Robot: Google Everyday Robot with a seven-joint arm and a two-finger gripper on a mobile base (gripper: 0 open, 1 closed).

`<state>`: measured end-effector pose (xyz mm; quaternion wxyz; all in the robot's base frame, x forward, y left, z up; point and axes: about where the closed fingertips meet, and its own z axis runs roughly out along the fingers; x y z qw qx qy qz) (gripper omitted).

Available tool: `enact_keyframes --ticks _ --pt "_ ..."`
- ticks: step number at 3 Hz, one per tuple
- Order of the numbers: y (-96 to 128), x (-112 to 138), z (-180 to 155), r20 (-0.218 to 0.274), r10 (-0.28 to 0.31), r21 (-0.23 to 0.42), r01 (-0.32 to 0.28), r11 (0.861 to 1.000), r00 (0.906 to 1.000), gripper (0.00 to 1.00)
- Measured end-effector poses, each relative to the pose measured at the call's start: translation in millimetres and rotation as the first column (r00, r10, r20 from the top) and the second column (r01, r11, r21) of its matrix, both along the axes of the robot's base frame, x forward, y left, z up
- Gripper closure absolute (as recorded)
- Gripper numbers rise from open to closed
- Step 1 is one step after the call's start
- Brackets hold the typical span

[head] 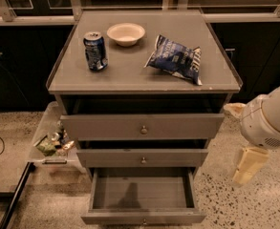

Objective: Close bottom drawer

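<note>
The bottom drawer [143,194] is the lowest of three grey-brown drawers and stands pulled far out. Its shallow box is empty, and its flat front with a small round knob [143,220] sits at the bottom edge of the view. My gripper [247,165] hangs at the right of the cabinet below the white arm [268,120], at about the height of the middle drawer. It is off to the side of the bottom drawer and touches nothing.
The middle drawer [143,158] and top drawer [143,127] stand slightly out. On the cabinet top are a soda can [95,50], a white bowl [125,34] and a blue chip bag [175,58]. A tray of clutter [51,144] sits at the left on the speckled floor.
</note>
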<state>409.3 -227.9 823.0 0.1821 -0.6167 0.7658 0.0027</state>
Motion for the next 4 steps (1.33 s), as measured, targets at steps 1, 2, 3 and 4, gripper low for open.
enact_keyframes --ticks 1,2,3,4 --pt "6.8 -8.9 -53.1 -0.082 -0.008 0.019 0.009 1.000 0.9966 0.00" --pt "17.2 -26.9 -152.1 -0.195 -0.016 0.044 0.025 0.999 0.9806 0.00" --pt "26.9 -33.3 -217.6 -0.212 0.001 0.068 0.013 0.998 0.9772 0.00" --pt "28.7 -38.9 -273.0 -0.215 0.018 0.091 0.001 0.996 0.9764 0.19"
